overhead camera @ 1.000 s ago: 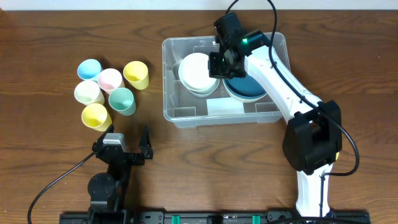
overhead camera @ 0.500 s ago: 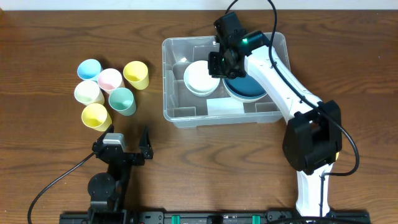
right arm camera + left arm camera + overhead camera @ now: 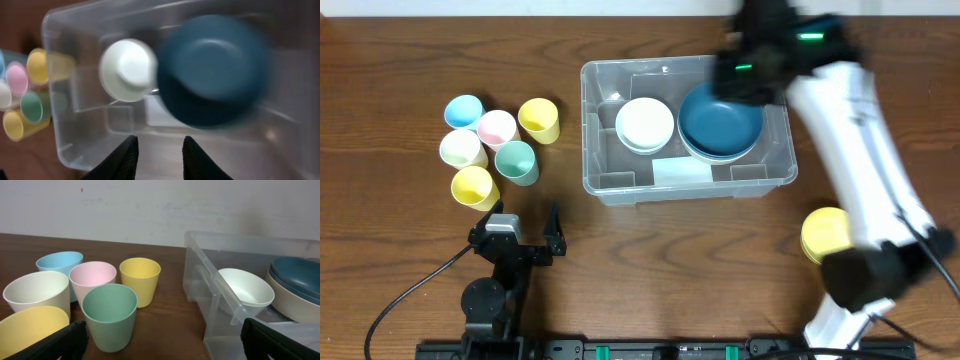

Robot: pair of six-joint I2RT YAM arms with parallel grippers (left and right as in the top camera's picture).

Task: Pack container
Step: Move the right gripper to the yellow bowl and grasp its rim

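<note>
The container (image 3: 620, 192), a large clear bin, stands at the table's middle. Inside it a white bowl (image 3: 645, 125) rests to the left of stacked blue bowls (image 3: 720, 120). My right gripper (image 3: 748, 72) is a blur high above the bin's back right. In the right wrist view it (image 3: 159, 150) is open and empty, looking down on the white bowl (image 3: 127, 70), the blue bowl (image 3: 212, 67) and the container (image 3: 65, 145). My left gripper (image 3: 525, 235) rests open near the front left. In its own view it (image 3: 165, 345) frames a green cup (image 3: 110, 315) and the container (image 3: 205, 280).
Several pastel cups (image 3: 498, 148) cluster left of the bin: blue, pink, two yellow, white and green. A yellow round dish (image 3: 823, 235) sits on the table at the right, partly behind the right arm. Bare wood lies in front of the bin.
My right gripper let go of the white bowl, which now rests beside the blue bowls. The gripper opened and swung up and to the right, away from the bin. The left arm stayed still.
</note>
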